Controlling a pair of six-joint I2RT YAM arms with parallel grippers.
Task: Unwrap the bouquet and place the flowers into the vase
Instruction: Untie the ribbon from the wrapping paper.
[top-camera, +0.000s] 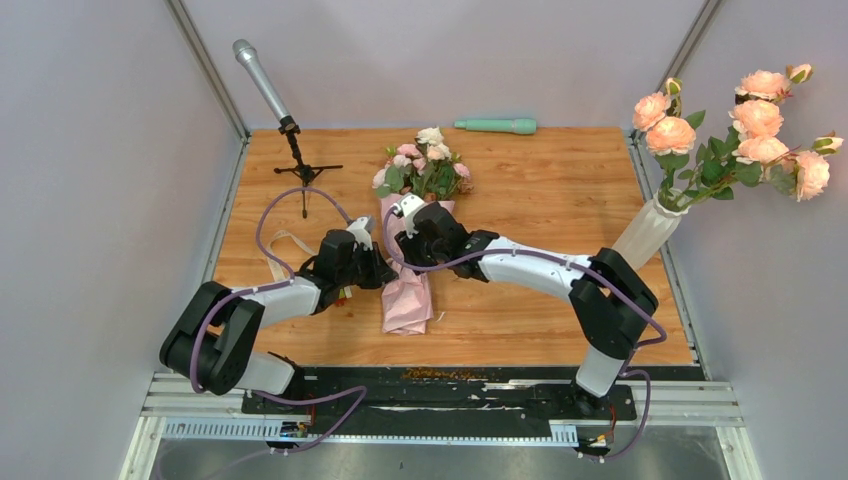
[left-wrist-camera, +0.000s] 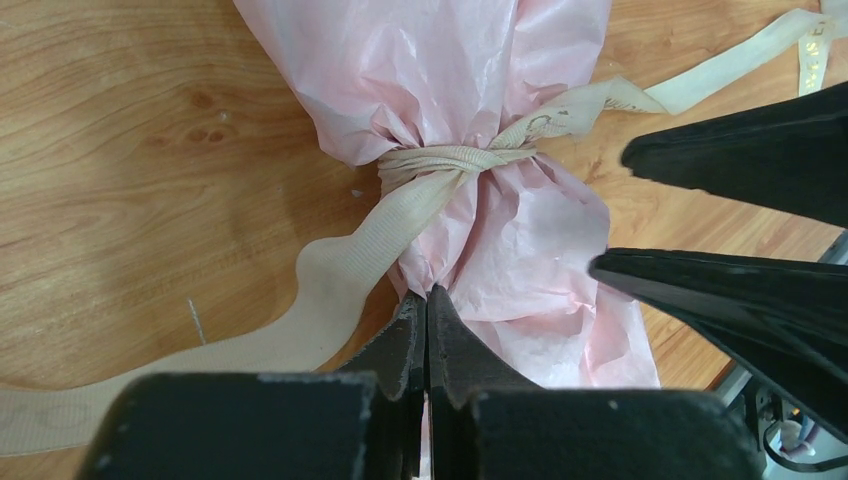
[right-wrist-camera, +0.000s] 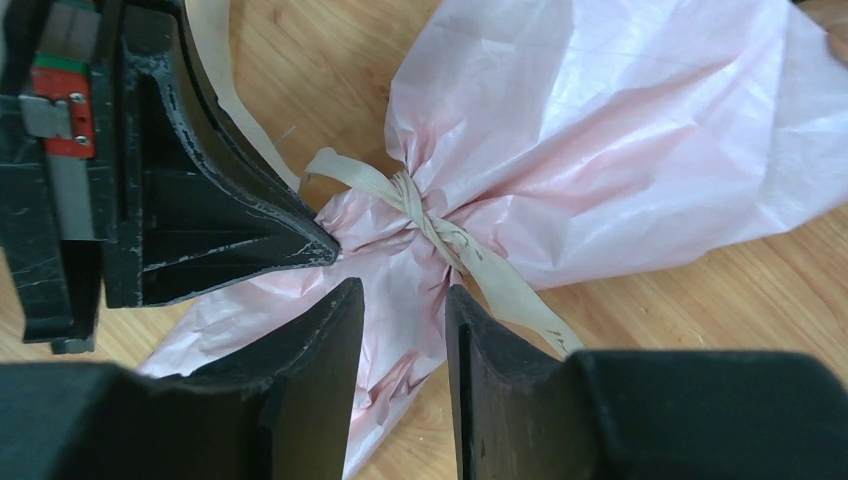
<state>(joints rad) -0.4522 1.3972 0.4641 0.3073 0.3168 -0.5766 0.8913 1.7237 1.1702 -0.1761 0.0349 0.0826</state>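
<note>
top external: the bouquet (top-camera: 408, 295) lies flat on the wooden table (top-camera: 560, 200), and both arms meet over its middle. the left gripper (top-camera: 380, 270) reaches it from the left and the right gripper (top-camera: 410, 245) from the right, the two just beside each other. the flowers (top-camera: 425, 165) stick out of the wrap on the far side of the grippers, and the pink tail of the wrap runs from them toward the near edge. a loose end of the ribbon (top-camera: 283, 243) lies left of the left gripper. the vase (top-camera: 648, 232) stands well to the right of the right gripper, at the table's right edge, with large peach roses (top-camera: 755, 125) in it.

left wrist: the left gripper (left-wrist-camera: 427, 300) has its fingers pressed together with no gap, tips against the crinkled paper (left-wrist-camera: 450, 60) just short of the ribbon tie. whether a fold of paper is caught between the tips i cannot tell. the ribbon is wound tight round the wrap's waist straight ahead of the tips, with one flat end trailing off to the left. the right gripper's two fingers (left-wrist-camera: 740, 150) stand apart on the right.

right wrist: the right gripper (right-wrist-camera: 403, 295) is partly open, its fingers spread in the air short of the knot (right-wrist-camera: 420, 210). paper shows in the gap, and nothing is clamped. the knot sits just ahead of the tips. the left gripper's closed tip touches the paper just left of the knot.
</note>
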